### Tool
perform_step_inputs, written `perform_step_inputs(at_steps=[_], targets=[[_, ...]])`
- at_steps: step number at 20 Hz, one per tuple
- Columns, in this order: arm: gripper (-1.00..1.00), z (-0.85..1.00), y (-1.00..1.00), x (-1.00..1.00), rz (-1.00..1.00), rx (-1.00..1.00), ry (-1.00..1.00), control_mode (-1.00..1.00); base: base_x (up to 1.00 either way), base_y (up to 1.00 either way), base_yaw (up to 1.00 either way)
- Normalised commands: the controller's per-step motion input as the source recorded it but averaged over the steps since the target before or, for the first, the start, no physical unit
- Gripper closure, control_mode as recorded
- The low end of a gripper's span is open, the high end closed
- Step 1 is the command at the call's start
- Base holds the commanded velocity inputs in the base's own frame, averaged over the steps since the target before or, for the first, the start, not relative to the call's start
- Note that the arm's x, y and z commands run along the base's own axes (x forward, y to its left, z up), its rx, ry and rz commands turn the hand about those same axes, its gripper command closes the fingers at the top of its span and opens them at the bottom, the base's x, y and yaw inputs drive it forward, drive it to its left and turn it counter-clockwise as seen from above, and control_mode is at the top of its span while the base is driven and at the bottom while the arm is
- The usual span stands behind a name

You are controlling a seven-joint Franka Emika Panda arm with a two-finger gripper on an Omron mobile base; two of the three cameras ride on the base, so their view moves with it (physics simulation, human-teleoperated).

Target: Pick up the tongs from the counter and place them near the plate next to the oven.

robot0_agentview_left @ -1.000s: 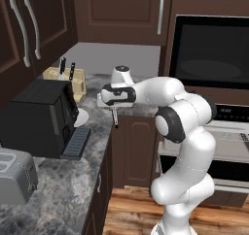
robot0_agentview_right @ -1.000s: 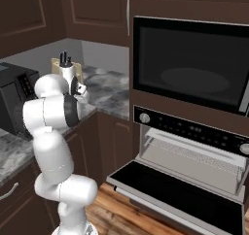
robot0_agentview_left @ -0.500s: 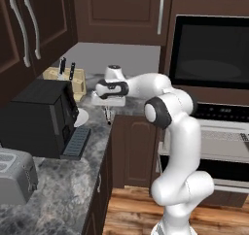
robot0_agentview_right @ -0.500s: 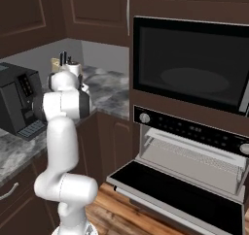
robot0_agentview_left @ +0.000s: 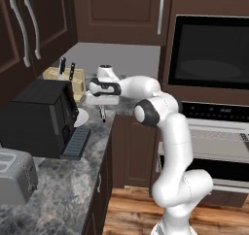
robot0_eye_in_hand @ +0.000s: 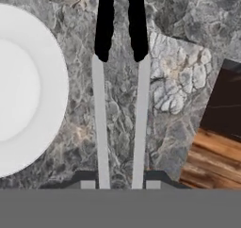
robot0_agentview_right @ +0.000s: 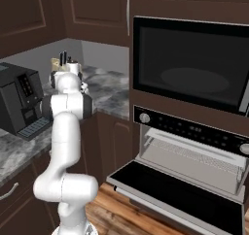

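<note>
My gripper (robot0_agentview_left: 102, 102) hangs over the grey marbled counter (robot0_agentview_left: 73, 180), shut on the tongs (robot0_agentview_left: 102, 113), which stick out level from it just above the stone. In the hand view the two silvery arms of the tongs (robot0_eye_in_hand: 140, 128) run from between my fingertips (robot0_eye_in_hand: 87, 184) up to their black tips. The white plate (robot0_eye_in_hand: 23, 90) lies right beside them on the left. From the left base view the plate (robot0_agentview_left: 81, 117) peeks out past the coffee machine, just left of the tongs. The oven (robot0_agentview_right: 189, 69), with its black glass, stands right of the counter.
A black coffee machine (robot0_agentview_left: 39, 117) stands close on the plate's left, with a knife block (robot0_agentview_left: 65, 76) behind and a toaster (robot0_agentview_left: 14, 176) at the near left. The counter's edge (robot0_eye_in_hand: 207, 104) drops to wood floor. The lower oven door (robot0_agentview_right: 175, 193) lies open.
The gripper has swung left along the counter with the tongs and dipped a little lower, ending beside the plate. The base views have not shifted.
</note>
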Motion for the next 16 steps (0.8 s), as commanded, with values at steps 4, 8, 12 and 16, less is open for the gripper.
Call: perform_step_inputs(at_steps=[4,8,12,16], targets=[[-1.0,0.05,0.03,0.16,0.0,0.0,-0.02,-1.0,0.0,0.0,0.0],[-1.0,0.34,0.03,0.08,0.0,0.0,0.0,-1.0,0.0,0.0,0.0],[-1.0,0.42,-0.05,-0.13,0.0,0.0,0.0,-1.0,0.0,0.0,0.0],[-1.0,-0.05,-0.21,-0.73,-0.01,-0.04,-0.08,-1.0,0.0,0.0,0.0]])
